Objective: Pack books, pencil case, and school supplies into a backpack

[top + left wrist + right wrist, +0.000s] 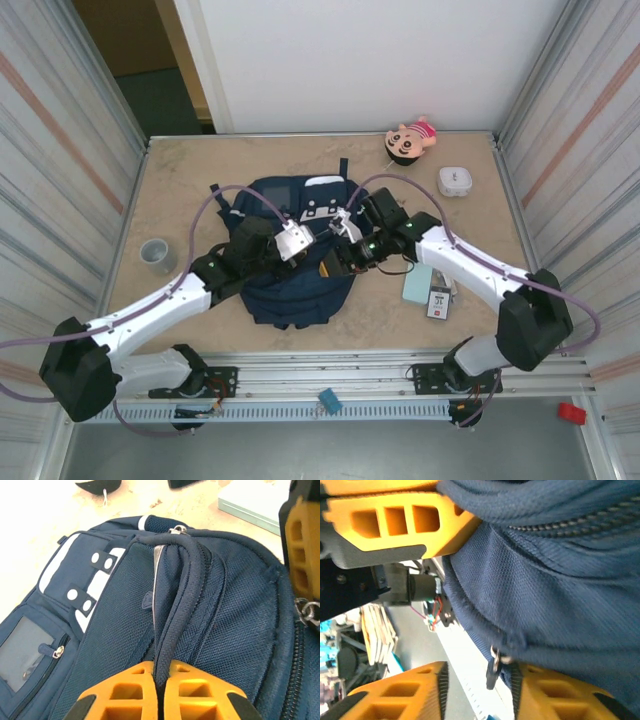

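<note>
Backpack (290, 300) lies flat in the middle of the desk (200, 170), navy with white patches on its pocket, under both claws. The left claw (157, 675) is pressed together on a raised fold of the fabric beside the zipper track, pinching it up from the bag. The right claw (480, 682) sits just beside the left one. Its fingers (400, 695) stand apart, and the metal zipper pull (492, 667) hangs in the gap between them without being pinched, while one finger touches the blue cloth. Out beyond the right claw, the pale teal pencil case (417, 287) rests on the desk clear of the bag, with the small white pack (439, 300) of supplies just beside its outer edge. Well off on the left claw's outer side stands a grey cup (157, 254). Farther from the right claw, toward the back wall, are a white square box (455, 181) and a small doll (413, 138).
</note>
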`<action>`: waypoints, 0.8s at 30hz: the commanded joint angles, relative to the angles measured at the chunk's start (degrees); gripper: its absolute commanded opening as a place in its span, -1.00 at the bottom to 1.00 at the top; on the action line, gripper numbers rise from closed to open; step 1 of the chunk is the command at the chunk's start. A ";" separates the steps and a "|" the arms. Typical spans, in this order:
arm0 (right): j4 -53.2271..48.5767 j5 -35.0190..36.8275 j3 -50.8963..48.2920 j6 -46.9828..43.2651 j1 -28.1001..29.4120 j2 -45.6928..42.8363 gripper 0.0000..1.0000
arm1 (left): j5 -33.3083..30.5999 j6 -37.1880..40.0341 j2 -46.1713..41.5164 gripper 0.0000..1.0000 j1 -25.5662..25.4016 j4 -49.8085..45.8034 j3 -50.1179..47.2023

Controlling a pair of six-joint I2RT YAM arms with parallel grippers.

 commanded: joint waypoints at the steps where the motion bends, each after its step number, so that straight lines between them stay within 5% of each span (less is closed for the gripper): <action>1: 6.31 -1.29 -4.73 7.44 -4.73 -6.91 -0.06 | 2.63 3.77 -3.75 -1.00 0.44 5.66 -1.54; 7: 29.93 -0.14 -19.96 28.00 -10.80 -16.69 0.18 | 16.06 11.23 -7.21 -1.00 1.92 6.53 -4.81; 24: 49.34 6.32 -23.47 49.70 -5.70 -7.37 0.28 | 19.36 11.50 -6.90 -1.00 3.28 7.27 -5.92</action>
